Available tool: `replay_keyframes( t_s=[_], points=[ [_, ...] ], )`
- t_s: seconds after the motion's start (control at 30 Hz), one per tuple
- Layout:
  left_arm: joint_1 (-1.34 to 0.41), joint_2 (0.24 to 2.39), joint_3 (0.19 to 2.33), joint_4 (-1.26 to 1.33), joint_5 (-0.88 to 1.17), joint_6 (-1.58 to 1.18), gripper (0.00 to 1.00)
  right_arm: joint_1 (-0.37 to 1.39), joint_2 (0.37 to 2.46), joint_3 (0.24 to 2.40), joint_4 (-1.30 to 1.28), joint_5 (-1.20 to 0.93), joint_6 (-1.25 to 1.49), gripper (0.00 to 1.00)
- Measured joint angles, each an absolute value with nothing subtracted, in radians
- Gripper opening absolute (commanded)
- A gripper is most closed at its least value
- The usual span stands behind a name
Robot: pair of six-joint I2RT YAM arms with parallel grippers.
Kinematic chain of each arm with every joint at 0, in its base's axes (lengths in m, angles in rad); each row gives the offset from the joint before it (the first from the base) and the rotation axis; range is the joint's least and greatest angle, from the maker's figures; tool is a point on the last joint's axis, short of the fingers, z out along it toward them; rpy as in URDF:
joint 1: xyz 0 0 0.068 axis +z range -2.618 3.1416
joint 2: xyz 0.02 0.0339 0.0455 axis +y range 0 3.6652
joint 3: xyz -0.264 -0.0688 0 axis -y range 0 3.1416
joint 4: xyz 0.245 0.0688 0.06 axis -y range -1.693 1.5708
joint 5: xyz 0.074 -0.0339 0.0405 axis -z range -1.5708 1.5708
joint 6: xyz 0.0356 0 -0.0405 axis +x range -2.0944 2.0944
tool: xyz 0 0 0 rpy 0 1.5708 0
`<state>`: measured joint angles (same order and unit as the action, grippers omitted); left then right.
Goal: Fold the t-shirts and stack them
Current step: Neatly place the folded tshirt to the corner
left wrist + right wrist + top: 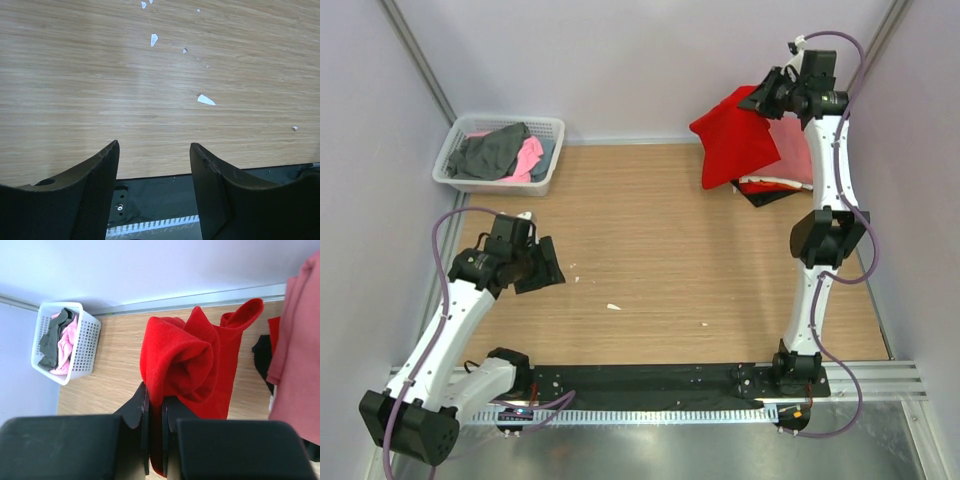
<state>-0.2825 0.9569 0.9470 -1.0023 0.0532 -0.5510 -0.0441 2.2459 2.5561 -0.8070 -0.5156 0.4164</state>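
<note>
Pinching the red t-shirt [185, 360], the right gripper [156, 401] holds it up by the stack [796, 152]. The left gripper [154, 150] hangs spread and empty.

This is a robotics lab test cell rather than a home. A wood-grain counter [650, 250] is boxed in on its left, far and right sides by plain pale lilac panels [620, 60], joined at the far corners by bare metal posts [420, 60]. Along the near edge, a black mounting plate [640, 378] and a ribbed aluminium rail [865, 375] carry two white-and-black robot arms, the left arm [450, 320] trailing a looped purple cable [440, 250]. The only domestic things look like props: a white lattice basket [455, 165] of crumpled clothes far left, folded t-shirts [790, 160] far right, and a red t-shirt [730, 135] pinched in the right end effector [155, 397].
</note>
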Motion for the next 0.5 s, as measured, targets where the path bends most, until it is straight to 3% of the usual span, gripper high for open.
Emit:
replay_keyframes(
  t_s=[0.5],
  points=[
    [-0.266,0.957,0.946,-1.0,0.054,-0.554,0.59,-0.178,2.33,2.613,-0.758,-0.607,0.473,0.01]
  ],
)
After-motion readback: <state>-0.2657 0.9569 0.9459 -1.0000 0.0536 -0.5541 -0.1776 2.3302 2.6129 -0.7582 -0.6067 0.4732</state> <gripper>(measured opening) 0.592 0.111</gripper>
